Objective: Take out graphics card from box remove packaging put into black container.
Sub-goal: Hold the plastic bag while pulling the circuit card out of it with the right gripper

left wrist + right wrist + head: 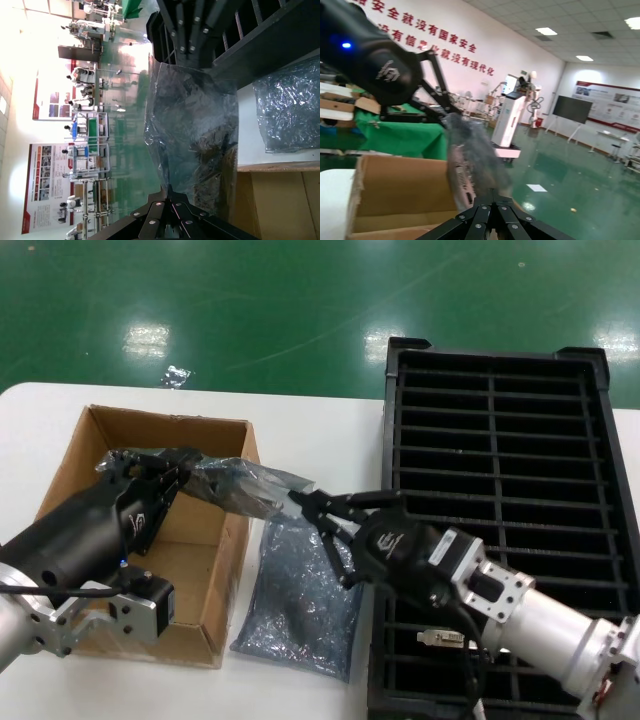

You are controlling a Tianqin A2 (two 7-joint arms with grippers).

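Observation:
The graphics card is still inside its crinkly silver-grey packaging, held in the air above the right wall of the brown cardboard box. My left gripper is shut on the bag's end over the box. My right gripper is shut on the opposite end, toward the black container. In the left wrist view the packaging stretches from my left gripper to the right gripper. In the right wrist view my right gripper pinches the packaging, with the left gripper beyond.
A second silver-grey bag lies flat on the white table between the box and the container. Another card's silver bracket shows in a near slot of the container. A scrap of shiny plastic lies on the green floor beyond the table.

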